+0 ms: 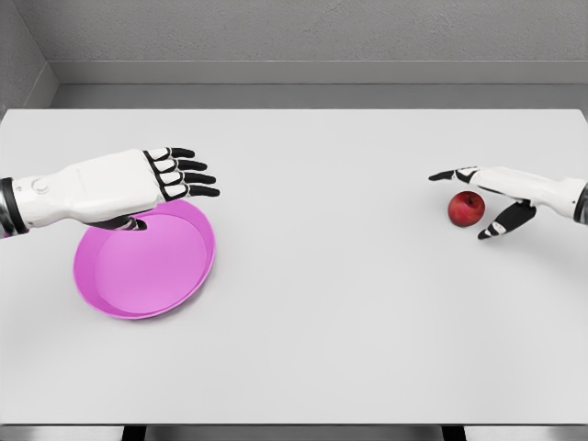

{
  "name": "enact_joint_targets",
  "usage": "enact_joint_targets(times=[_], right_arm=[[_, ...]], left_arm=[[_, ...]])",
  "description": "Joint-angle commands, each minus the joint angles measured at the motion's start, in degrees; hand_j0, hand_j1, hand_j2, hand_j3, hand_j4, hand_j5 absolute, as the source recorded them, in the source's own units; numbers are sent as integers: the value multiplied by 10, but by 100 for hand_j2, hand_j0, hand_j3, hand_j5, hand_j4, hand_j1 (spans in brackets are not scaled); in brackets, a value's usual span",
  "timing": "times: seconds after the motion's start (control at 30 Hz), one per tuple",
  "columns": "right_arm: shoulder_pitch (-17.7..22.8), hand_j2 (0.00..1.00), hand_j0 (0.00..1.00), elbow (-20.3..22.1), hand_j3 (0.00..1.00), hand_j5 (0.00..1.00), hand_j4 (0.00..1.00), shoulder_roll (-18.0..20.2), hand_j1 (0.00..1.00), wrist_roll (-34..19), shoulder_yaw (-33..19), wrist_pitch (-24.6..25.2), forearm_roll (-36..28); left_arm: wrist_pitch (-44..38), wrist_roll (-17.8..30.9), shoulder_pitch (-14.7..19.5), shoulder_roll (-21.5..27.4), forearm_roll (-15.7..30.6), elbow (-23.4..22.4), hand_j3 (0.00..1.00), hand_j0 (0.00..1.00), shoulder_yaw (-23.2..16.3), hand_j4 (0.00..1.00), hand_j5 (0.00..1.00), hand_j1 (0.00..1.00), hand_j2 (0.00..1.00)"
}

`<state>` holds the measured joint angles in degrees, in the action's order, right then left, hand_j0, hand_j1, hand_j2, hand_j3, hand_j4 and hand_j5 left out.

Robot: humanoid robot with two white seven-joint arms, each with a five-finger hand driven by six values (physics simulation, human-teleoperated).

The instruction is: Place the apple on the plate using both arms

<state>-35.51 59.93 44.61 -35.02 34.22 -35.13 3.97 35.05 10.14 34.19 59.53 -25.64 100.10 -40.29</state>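
Observation:
A red apple [466,209] sits on the white table at the right. My right hand [478,202] reaches in from the right edge and straddles it, fingers spread, one above and the thumb below, not closed on it. A pink plate [175,276] lies at the left, flat on the table. My left hand [175,175] hovers over the plate's far rim. Its fingers are stretched flat toward the right and its thumb is tucked under at the plate's edge; a grip on the rim is not clear.
The white table [331,303] spans the whole view, with its front edge near the bottom. A grey wall runs behind its far edge.

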Motion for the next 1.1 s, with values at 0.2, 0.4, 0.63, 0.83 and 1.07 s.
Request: enact_joint_targets(times=[0.2,0.4,0.63,0.83,1.07], right_arm=[[-3,100,100,-10,100,100,100,-15,100,0,0,1,19],[-6,99,99,-11,99,99,99,-14,99,0,0,1,21],[-6,85,85,-11,85,85,85,-10,85,0,1,1,22],[-6,74,74,-11,74,74,74,-11,74,0,1,1,40],[-7,64,64,-11,64,64,64,-11,64,0,0,1,39]], left_arm=[[-1,0,0,1,3,0,100,100,0,100,100,100,100],[-1,25,2,-6,4,-1,100,100,1,100,100,100,100],[-1,25,2,-6,4,-1,100,100,1,100,100,100,100],[-1,25,2,-6,4,-1,100,100,1,100,100,100,100],[-1,25,2,-6,4,-1,100,100,1,100,100,100,100]])
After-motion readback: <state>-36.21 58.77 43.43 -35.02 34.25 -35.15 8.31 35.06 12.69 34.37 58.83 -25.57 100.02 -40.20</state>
